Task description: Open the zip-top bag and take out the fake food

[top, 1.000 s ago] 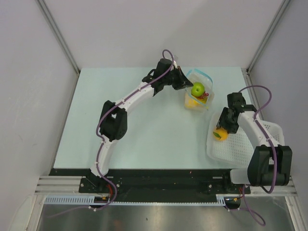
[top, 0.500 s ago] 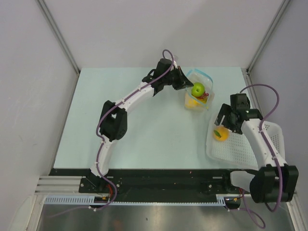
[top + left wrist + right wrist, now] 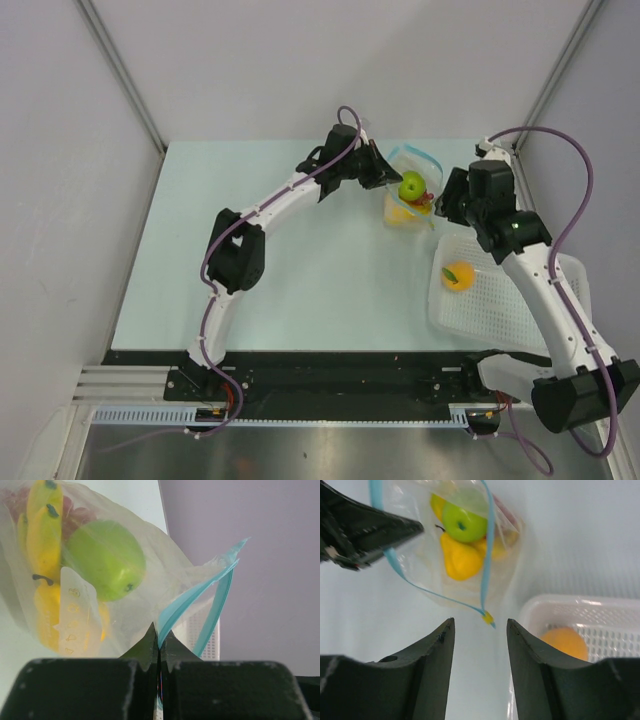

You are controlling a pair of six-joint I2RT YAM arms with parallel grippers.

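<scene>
The clear zip-top bag [image 3: 409,196] stands at the back right of the table with its blue mouth strip [image 3: 200,592] spread open. My left gripper [image 3: 384,171] is shut on the bag's left mouth edge [image 3: 160,632]. Inside the bag lie fake food pieces: a green apple [image 3: 105,560], a yellow pear [image 3: 460,560], a banana [image 3: 42,525] and something red behind them. My right gripper [image 3: 447,197] hovers just right of the bag, open with nothing between its fingers [image 3: 480,625]. An orange [image 3: 458,276] with a green leaf lies in the white basket.
The white perforated basket [image 3: 520,310] sits at the right edge of the table, under my right forearm. Walls close in behind the table and on both sides. My left arm stretches diagonally across the table's middle.
My right gripper let go of the orange in the basket, then rose and moved back toward the bag's right side. The left gripper and the bag stayed put.
</scene>
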